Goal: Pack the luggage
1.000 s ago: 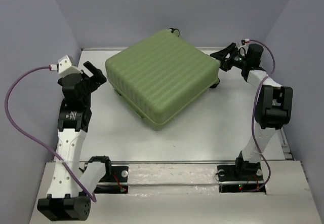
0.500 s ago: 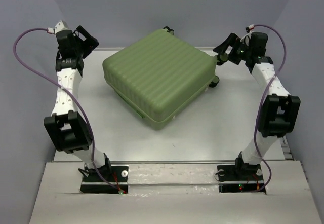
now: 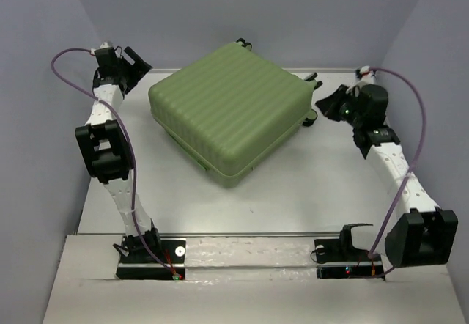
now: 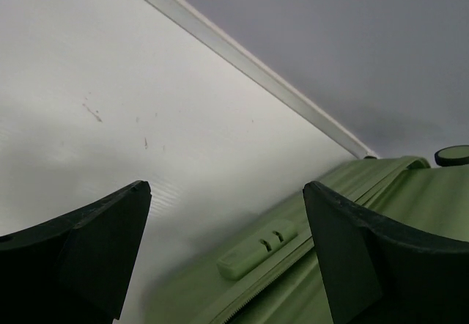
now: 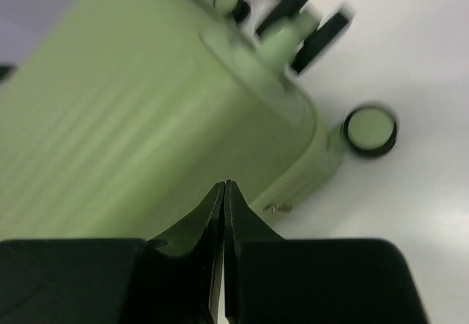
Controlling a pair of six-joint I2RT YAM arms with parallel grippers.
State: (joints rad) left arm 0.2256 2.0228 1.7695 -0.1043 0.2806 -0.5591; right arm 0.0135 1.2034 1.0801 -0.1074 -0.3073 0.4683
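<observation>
My left gripper (image 4: 225, 189) is open as wide as it goes. There is nothing between its two black fingers (image 4: 95, 243). It is up at the far left corner of the white surface (image 3: 308, 192), and my left arm is stretched a long way out to get there. It is near the left side of the luggage (image 3: 231, 115) but not touching it. From my left wrist I can see the green edge of the luggage low down, with a little green tab (image 4: 256, 249) on its side and the zip line running under it.

My right gripper (image 5: 224, 186) is shut tight. Its two fingers are pressed together and hold nothing. It is just off the right corner of the luggage, near a wheel (image 5: 371, 129), and I see a gap between them. The picture from my right wrist is a bit blurry.

The luggage is big and light green, with lines all over its hard top. It is shut and lies flat on the surface, in the middle toward the far end. It is turned a little, so one corner points at me. Its black and green wheels stick out on the far right side. It lies between my two grippers.
</observation>
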